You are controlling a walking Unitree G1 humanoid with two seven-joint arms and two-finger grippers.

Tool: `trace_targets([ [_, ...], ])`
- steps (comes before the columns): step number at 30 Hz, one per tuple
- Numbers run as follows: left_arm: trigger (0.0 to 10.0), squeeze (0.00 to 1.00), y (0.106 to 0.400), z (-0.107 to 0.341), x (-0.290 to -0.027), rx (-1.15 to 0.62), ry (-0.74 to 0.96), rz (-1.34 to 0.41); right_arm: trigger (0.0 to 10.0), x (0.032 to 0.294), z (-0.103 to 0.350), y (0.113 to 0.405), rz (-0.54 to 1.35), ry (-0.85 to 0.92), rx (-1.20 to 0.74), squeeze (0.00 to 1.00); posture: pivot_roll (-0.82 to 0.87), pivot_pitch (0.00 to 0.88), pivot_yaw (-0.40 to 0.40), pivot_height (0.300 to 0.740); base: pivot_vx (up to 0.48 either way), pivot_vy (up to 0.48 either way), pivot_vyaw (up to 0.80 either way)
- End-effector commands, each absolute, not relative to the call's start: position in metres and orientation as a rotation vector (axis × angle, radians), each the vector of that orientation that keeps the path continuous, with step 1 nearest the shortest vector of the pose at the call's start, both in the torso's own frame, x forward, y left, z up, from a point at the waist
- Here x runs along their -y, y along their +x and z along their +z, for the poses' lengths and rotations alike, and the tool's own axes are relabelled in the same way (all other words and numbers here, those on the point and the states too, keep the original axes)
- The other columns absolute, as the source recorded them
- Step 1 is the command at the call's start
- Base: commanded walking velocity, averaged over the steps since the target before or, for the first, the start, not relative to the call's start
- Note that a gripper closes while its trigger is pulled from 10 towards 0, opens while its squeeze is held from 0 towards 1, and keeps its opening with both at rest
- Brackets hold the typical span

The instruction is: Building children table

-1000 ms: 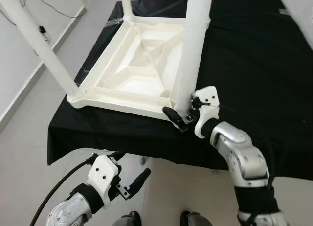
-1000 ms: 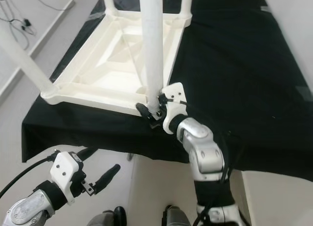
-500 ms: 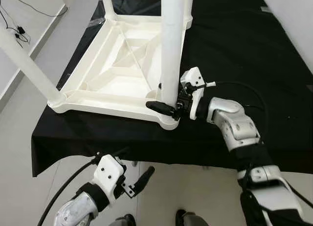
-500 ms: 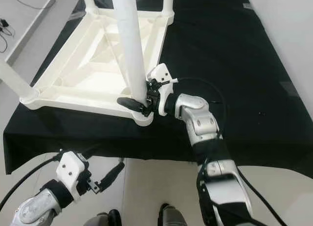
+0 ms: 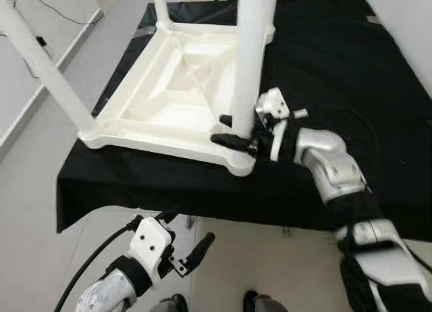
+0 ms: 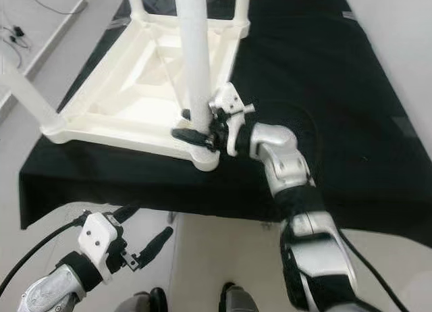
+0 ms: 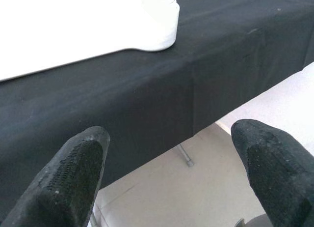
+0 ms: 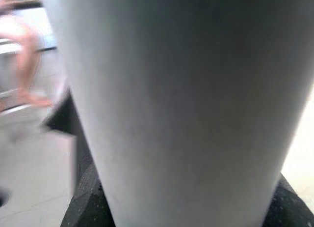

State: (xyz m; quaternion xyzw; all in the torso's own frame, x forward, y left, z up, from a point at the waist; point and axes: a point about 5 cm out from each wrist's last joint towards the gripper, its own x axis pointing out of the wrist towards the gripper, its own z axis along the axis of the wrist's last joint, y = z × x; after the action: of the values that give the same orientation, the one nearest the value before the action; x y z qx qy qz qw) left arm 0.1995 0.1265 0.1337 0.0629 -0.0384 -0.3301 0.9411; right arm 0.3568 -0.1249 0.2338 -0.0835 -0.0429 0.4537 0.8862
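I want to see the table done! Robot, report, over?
Right gripper clamped on near table leg. Left gripper open, in front of black cloth. Table upside down. Nothing in the way.

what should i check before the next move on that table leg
1. Right gripper closed around the near leg at its base: ok.
2. Leg standing upright in the corner socket: ok.
3. Leg fully seated in the socket: cannot tell.
4. Upturned white table lying flat on the black cloth: ok.
5. Left gripper free, fingers open, in front of the cloth's edge: ok.
6. Other legs tight: cannot tell.
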Motion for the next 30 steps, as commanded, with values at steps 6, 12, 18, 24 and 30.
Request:
trace_targets([
  [6,10.0,0.0,0.193,0.138,-0.125,0.076,0.112,-0.695,0.0,0.122,0.144,0.29,0.296,-0.133,-0.242,0.0,0.0,0.313,0.012,0.74,0.0,0.0,0.0],
  [12,10.0,0.0,0.193,0.138,-0.124,0.074,0.111,-0.705,0.0,0.112,0.145,0.296,0.217,-0.13,-0.201,0.0,0.01,0.312,0.014,0.74,0.0,0.0,0.0],
  [18,10.0,0.0,0.192,0.138,-0.125,0.074,0.108,-0.7,10.0,0.105,0.159,0.319,0.256,-0.124,-0.155,0.0,0.02,0.318,0.011,0.74,0.0,0.0,0.0],
  [24,10.0,0.0,0.194,0.139,-0.125,0.075,0.113,-0.693,10.0,0.099,0.215,0.335,0.586,0.046,0.074,1.0,0.03,0.302,0.006,0.74,0.0,0.0,0.0],
  [30,10.0,0.0,0.197,0.137,-0.124,0.08,0.12,-0.685,10.0,0.103,0.237,0.337,0.902,-0.104,0.115,0.0,0.03,0.28,0.003,0.74,0.0,0.0,0.0],
])
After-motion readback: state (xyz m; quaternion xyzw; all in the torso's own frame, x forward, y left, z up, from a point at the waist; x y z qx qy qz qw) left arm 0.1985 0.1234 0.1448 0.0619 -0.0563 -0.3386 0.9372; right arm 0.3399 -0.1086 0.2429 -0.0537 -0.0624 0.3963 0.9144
